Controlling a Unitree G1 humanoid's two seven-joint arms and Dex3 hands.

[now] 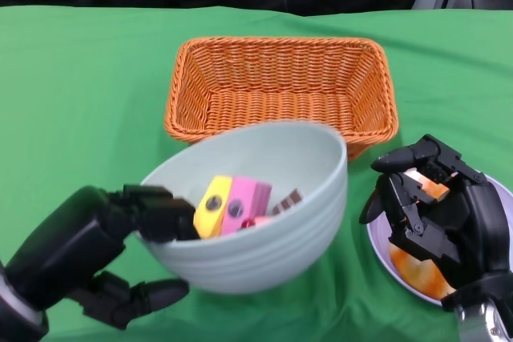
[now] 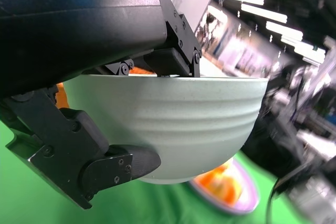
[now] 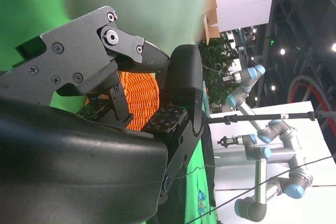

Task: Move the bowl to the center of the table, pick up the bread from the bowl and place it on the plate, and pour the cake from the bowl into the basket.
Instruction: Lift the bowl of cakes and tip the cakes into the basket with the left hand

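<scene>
so the left hand (image 1: 96, 254) has the bowl (image 1: 264, 222) up off the surface (image 1: 80, 78), fingers (image 1: 160, 212) hooked over the near rim and more of them under the base, which the left wrist view backs up. the bowl's tipped so its mouth faces up and back toward me, with the basket (image 1: 280, 90) sitting just behind it. the pink and yellow cake (image 1: 232, 206) is in the near side of the bowl, so it has to slide across to the far lip to drop in. my guess is the pour needs a forward tilt.

off to the right, the right hand (image 1: 437, 214) hovers over the plate (image 1: 385, 250) with something orange-brown, probably the bread (image 1: 421, 274), under it. fingers are curled, but i can't tell if they're holding anything. that hand sits close to the bowl's right side, so a sideways swing could clip it.
</scene>
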